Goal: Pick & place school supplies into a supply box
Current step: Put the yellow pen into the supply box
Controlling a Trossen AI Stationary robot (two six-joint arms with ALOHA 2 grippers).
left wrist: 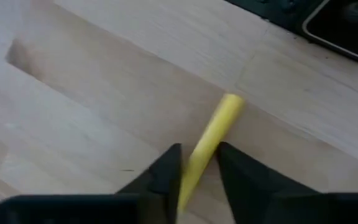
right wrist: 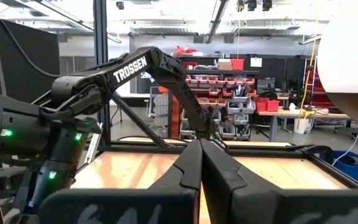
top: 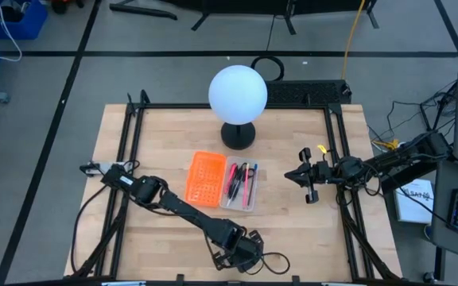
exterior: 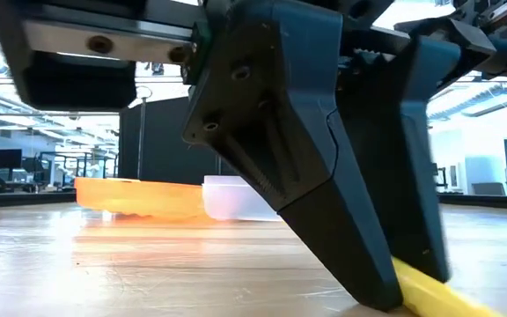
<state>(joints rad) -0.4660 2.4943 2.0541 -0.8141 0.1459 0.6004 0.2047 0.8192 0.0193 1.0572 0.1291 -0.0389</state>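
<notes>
Looks like mid-pick: the left gripper (left wrist: pixel 197 171) has its jaws straddling the yellow pencil (left wrist: pixel 213 134) flat on the counter (left wrist: pixel 104 112), not clamped yet, so next it squeezes, lifts, heads toward the supply box (top: pixel 241 187); right gripper (right wrist: pixel 201 165) waits closed.

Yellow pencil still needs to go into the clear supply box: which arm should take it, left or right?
Left. The left gripper is already down at the table's near edge with its fingers straddling the yellow pencil. The right gripper hangs shut by the right side, away from the pencil. The supply box sits mid-table.
</notes>
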